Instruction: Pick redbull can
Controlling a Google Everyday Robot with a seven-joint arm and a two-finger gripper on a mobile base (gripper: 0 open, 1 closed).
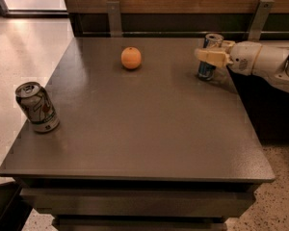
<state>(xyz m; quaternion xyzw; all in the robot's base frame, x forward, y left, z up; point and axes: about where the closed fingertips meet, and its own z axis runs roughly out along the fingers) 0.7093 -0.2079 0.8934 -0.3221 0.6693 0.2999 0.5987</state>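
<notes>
The redbull can (206, 71), slim, blue and silver with a silver top, stands upright near the far right edge of the grey table (149, 129). My gripper (208, 56) comes in from the right on a white arm (260, 60) and sits at the can's mid-height, across its front. The can's base rests on the table top. The gripper hides the can's middle.
An orange (131, 57) lies at the far middle of the table. A wider white can with red and green marks (37, 107) stands near the left edge. A wood wall with metal brackets runs behind the table. Pale floor lies to the left.
</notes>
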